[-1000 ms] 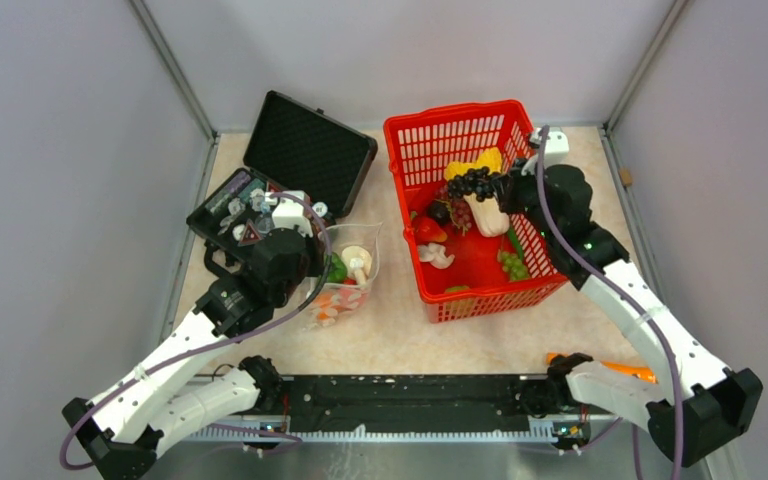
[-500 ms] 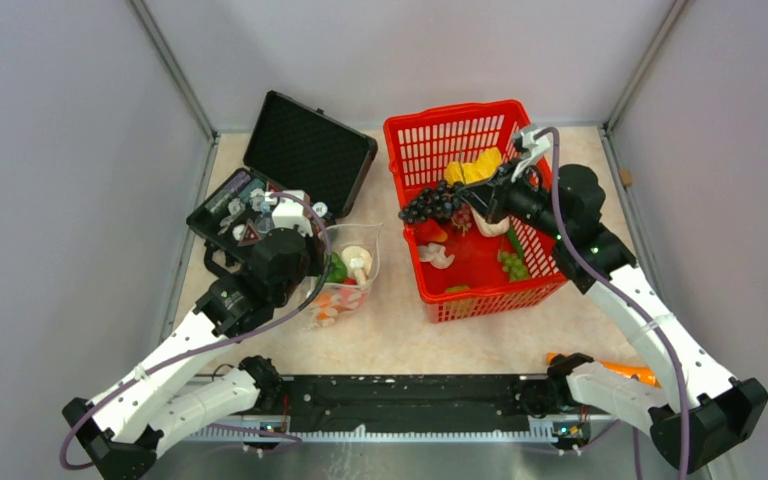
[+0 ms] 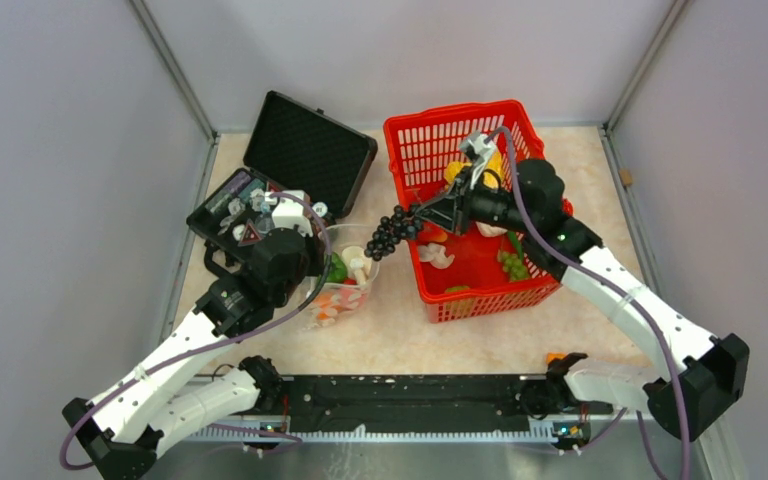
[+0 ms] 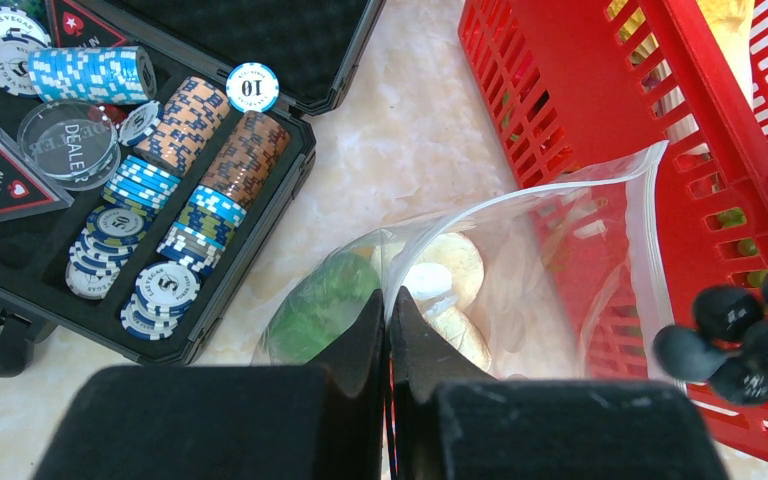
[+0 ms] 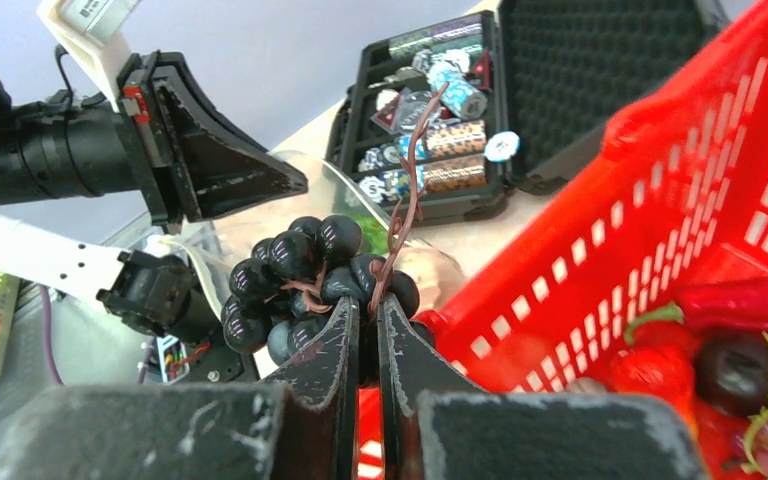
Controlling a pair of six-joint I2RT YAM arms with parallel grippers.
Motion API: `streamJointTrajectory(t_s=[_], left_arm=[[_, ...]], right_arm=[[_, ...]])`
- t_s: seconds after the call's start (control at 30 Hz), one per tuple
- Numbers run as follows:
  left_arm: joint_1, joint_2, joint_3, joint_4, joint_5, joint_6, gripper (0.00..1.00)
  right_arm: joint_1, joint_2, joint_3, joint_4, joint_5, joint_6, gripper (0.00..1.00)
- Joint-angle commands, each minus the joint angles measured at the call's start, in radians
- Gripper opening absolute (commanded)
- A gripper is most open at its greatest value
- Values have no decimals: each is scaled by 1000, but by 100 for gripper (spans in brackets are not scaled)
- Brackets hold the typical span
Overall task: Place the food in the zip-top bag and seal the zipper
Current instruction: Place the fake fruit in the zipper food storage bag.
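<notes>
The clear zip-top bag (image 3: 352, 270) lies between the black case and the red basket, mouth open toward the basket; it also shows in the left wrist view (image 4: 570, 270). It holds a white mushroom (image 4: 450, 262) and a green pepper (image 4: 322, 305). My left gripper (image 4: 389, 300) is shut on the bag's near edge. My right gripper (image 5: 368, 305) is shut on the stem of the dark grapes (image 5: 295, 275), held in the air just short of the bag's mouth beside the basket's left wall (image 3: 392, 231). The grapes show at the right of the left wrist view (image 4: 745, 330).
The red mesh basket (image 3: 415, 150) at the back right holds more toy food: a red fruit (image 3: 428, 230), green grapes (image 3: 512, 264) and a mushroom (image 3: 436, 255). The open black case (image 3: 305, 150) with poker chips (image 4: 175, 170) stands at the back left.
My right gripper has carried the dark grapes left, out of the basket and over its left wall to just short of the bag. The left arm and bag have not moved.
</notes>
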Motion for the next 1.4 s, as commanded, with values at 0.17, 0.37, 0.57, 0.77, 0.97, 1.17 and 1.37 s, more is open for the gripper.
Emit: streamJointTrajectory(t_s=[0.17, 0.37, 0.57, 0.77, 0.97, 1.17, 1.37], left_arm=[[7, 4, 6, 63, 14, -3, 1], [8, -15, 7, 57, 10, -4, 1], [8, -24, 3, 53, 6, -6, 1], [8, -22, 0, 56, 7, -7, 1], [8, -22, 4, 55, -11, -10, 1], [11, -17, 6, 58, -13, -15, 1], [11, -33, 1, 58, -11, -21, 1]], right_arm=[[159, 154, 175, 95, 87, -31, 0], [247, 323, 316, -69, 175, -133, 0], [289, 417, 371, -111, 122, -166, 0], [315, 447, 398, -142, 19, -208, 0], [335, 315, 258, 37, -40, -224, 0], [334, 300, 242, 28, -72, -242, 0], [334, 426, 315, -73, -7, -247, 0]])
